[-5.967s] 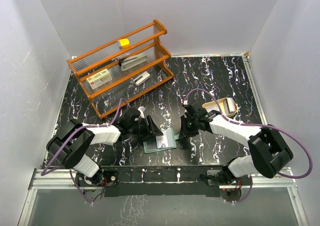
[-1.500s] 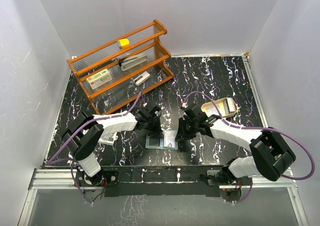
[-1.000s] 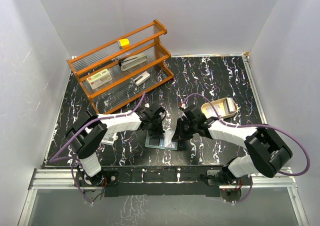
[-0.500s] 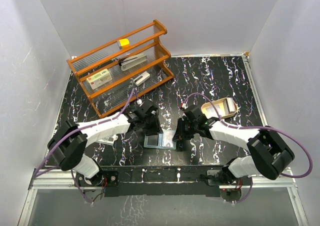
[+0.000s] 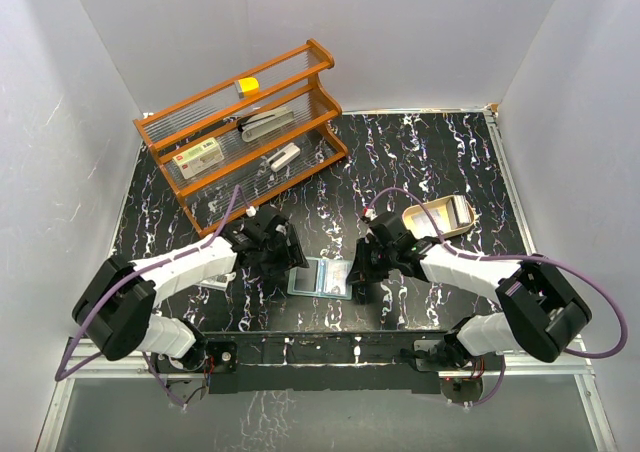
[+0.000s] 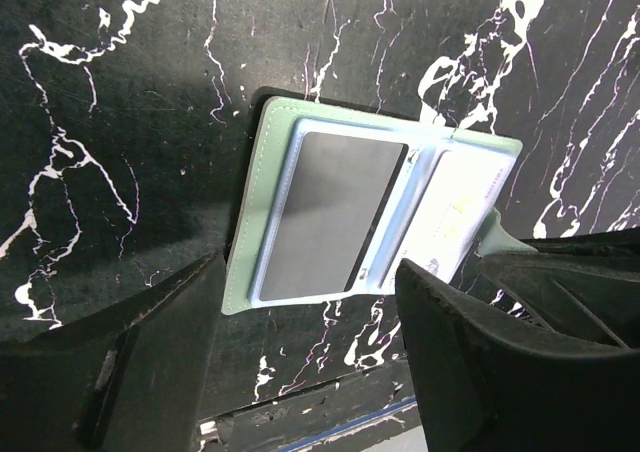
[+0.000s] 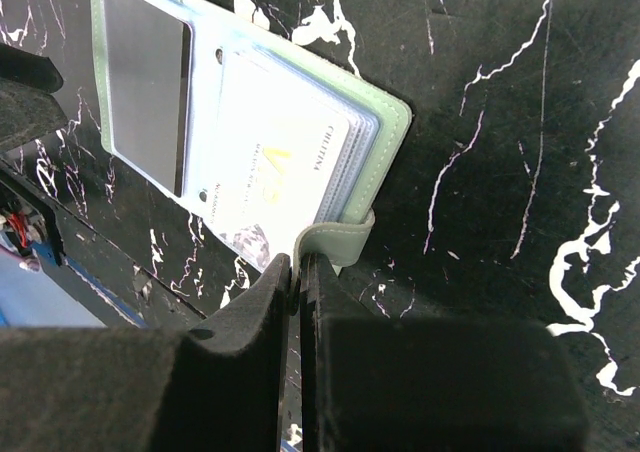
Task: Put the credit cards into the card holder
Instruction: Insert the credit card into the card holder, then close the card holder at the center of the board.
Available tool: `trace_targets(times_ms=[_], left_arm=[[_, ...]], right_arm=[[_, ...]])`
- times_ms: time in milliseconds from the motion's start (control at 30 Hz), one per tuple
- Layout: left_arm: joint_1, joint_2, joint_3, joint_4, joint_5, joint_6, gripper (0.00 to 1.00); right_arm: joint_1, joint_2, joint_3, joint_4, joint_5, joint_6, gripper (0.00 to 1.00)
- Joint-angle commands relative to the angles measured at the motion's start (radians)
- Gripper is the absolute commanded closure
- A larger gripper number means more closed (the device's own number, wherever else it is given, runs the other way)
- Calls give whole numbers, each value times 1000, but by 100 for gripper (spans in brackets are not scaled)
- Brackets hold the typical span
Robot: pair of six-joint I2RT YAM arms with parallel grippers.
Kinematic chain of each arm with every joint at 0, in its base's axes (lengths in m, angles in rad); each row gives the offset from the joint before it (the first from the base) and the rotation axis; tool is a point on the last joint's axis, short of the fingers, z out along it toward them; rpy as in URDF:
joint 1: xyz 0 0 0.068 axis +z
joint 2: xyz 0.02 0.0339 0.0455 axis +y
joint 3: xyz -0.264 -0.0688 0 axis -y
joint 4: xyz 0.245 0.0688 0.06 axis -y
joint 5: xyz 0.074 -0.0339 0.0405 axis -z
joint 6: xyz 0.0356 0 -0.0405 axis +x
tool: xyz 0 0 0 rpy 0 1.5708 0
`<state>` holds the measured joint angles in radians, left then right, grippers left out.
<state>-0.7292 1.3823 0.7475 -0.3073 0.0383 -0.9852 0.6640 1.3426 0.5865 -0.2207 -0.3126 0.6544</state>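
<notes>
Two credit cards (image 6: 330, 217) in open card holder (image 6: 238, 267), left hand (image 5: 279, 255) spread wide, empty, right hand (image 7: 300, 262) pinching its tab (image 7: 340, 238)

Left hand (image 5: 283, 253) opened, backing off card holder (image 5: 322, 277).

Right pincer (image 7: 298, 262) hard against card holder (image 7: 392, 122)
</notes>
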Motion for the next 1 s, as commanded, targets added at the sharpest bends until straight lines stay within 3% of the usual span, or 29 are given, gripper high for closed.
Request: trace_targets(times_ms=[0, 533, 967], left_arm=[[21, -35, -34, 43, 42, 22, 32], [26, -43, -169, 313, 199, -87, 31], [25, -125, -181, 482, 309, -210, 44]], right_arm=[[5, -27, -13, 48, -7, -1, 100], [6, 30, 7, 61, -34, -18, 100], [8, 59, -6, 109, -71, -24, 100]])
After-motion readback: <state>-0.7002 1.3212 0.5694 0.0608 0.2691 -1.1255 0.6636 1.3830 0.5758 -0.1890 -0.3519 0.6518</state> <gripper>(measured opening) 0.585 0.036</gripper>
